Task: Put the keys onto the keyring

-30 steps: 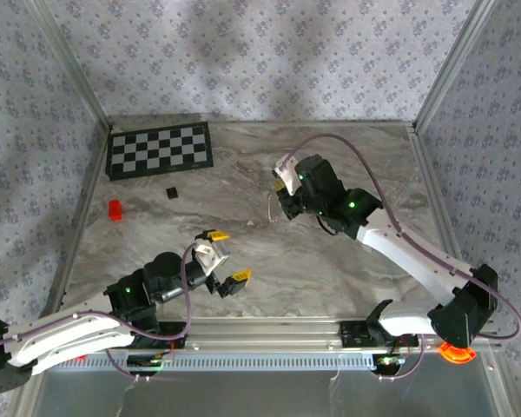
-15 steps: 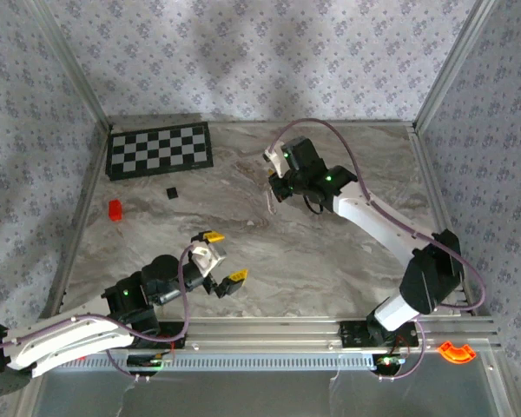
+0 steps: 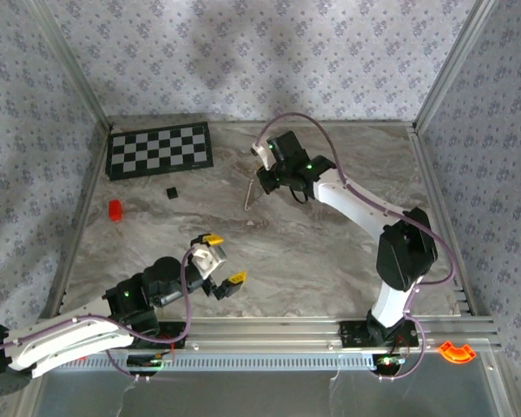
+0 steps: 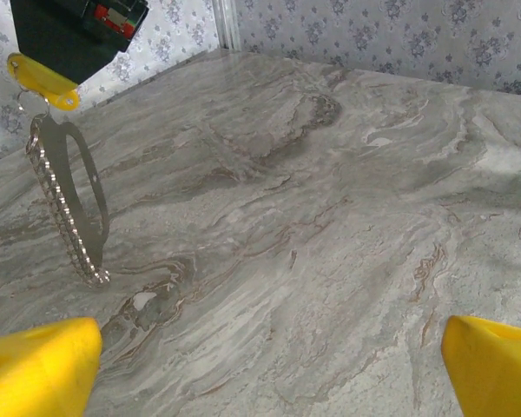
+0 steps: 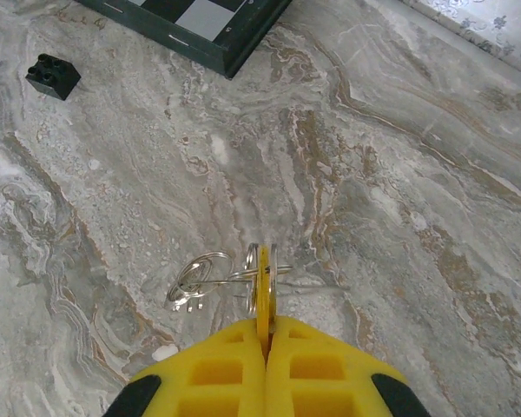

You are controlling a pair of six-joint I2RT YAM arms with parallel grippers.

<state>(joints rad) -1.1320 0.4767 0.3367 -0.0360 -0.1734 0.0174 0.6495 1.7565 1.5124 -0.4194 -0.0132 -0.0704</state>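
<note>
Wide apart stand the left fingers [image 3: 213,236] on the low-slung left arm [image 3: 69,334], while the right arm [image 3: 356,201] stretches far forward, right fingers [image 5: 234,373] pinched tight together.

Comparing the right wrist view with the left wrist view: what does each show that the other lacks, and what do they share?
Right wrist, not left wrist: the black block and a corner of the checkerboard. Left wrist, not right wrist: the open left gripper with its yellow tips at the bottom corners. Shared: the marble table, and the right gripper, shut on the yellow-headed key with the keyring hanging with it.
</note>
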